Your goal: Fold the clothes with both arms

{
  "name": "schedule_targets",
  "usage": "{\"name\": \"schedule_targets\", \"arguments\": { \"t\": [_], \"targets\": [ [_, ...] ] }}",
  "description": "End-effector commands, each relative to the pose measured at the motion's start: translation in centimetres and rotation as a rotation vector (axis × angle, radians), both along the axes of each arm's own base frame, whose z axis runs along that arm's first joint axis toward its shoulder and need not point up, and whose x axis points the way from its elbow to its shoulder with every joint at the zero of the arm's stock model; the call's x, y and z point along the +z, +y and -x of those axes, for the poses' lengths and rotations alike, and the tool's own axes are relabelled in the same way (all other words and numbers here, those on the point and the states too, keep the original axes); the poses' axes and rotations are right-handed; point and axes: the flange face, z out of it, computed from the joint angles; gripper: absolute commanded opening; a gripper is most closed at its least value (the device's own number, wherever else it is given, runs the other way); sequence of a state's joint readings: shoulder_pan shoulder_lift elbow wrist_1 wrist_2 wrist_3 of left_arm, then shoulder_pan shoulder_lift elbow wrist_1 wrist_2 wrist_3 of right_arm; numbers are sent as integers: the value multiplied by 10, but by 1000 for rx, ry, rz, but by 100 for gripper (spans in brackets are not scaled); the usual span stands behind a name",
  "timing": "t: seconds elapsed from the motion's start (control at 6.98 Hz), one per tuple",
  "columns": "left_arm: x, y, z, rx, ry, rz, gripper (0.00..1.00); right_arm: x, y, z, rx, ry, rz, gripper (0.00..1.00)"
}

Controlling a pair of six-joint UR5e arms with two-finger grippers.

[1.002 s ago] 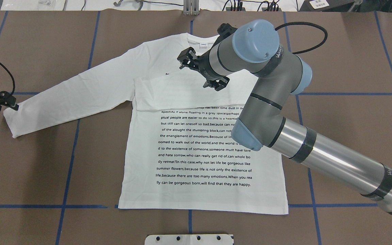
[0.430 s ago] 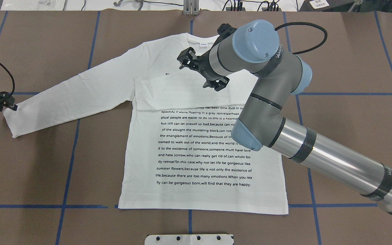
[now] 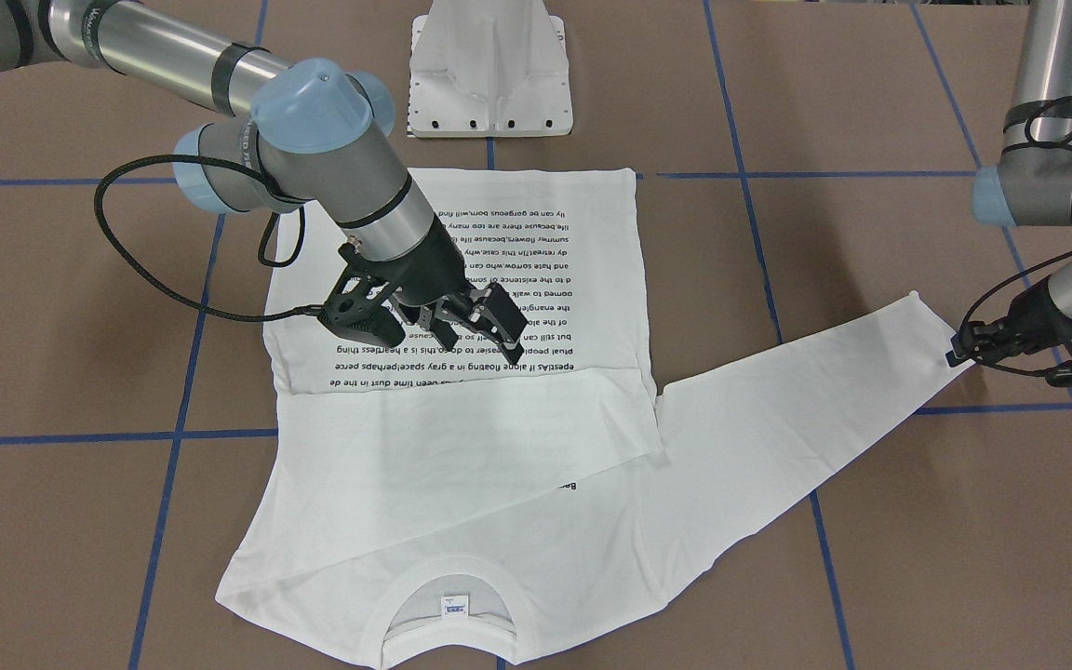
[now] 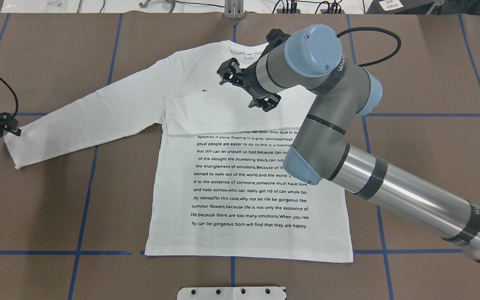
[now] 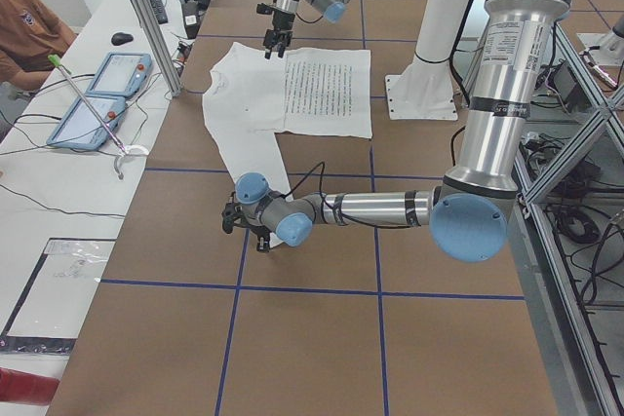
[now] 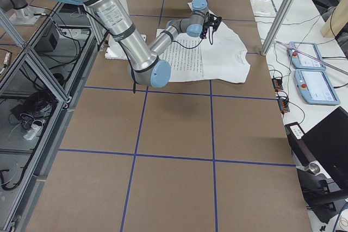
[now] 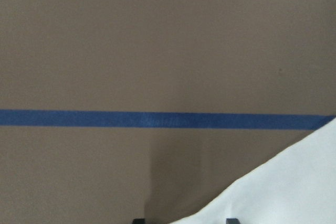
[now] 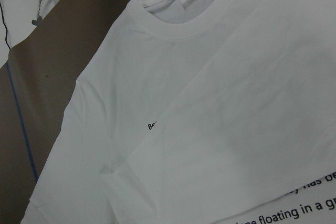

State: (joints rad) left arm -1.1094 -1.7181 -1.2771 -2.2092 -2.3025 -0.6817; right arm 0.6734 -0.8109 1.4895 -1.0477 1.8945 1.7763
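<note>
White cotton T-shirt (image 4: 248, 183) lies flat on the brown table (image 4: 411, 83), collar at 12 o'clock, one sleeve stretched toward 9 o'clock. My right pincer (image 4: 246, 88) hovers, jaws spread, over the chest; my left pincer (image 4: 13, 127) meets the cuff (image 4: 13, 150), and I cannot tell its grip.

Brown table top (image 4: 431, 62) is carrying a blue tape grid (image 4: 36, 252), white pedestal base (image 3: 489, 65) is sitting at its robot-side edge, two blue-rimmed tablets (image 5: 119, 73) are lying on the side bench, person in brown shirt (image 5: 24, 21) is sitting there.

Brown tabletop (image 4: 36, 208), blue tape grid (image 4: 36, 252)
</note>
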Motion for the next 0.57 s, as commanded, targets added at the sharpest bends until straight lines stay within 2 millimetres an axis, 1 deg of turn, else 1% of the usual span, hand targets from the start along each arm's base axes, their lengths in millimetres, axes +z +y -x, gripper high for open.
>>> {"name": "schedule_targets", "arguments": {
  "t": [0.0, 0.14, 0.29, 0.43],
  "targets": [
    [1, 0, 0, 0, -2, 4, 61, 0, 0, 0, 0, 0, 0, 99],
    [2, 1, -1, 1, -3, 7, 59, 0, 0, 0, 0, 0, 0, 99],
    [2, 1, -1, 0, -3, 8, 54, 0, 0, 0, 1, 0, 2, 99],
    [3, 1, -1, 1, -4, 9, 46, 0, 0, 0, -1, 0, 2, 99]
  ]
}}
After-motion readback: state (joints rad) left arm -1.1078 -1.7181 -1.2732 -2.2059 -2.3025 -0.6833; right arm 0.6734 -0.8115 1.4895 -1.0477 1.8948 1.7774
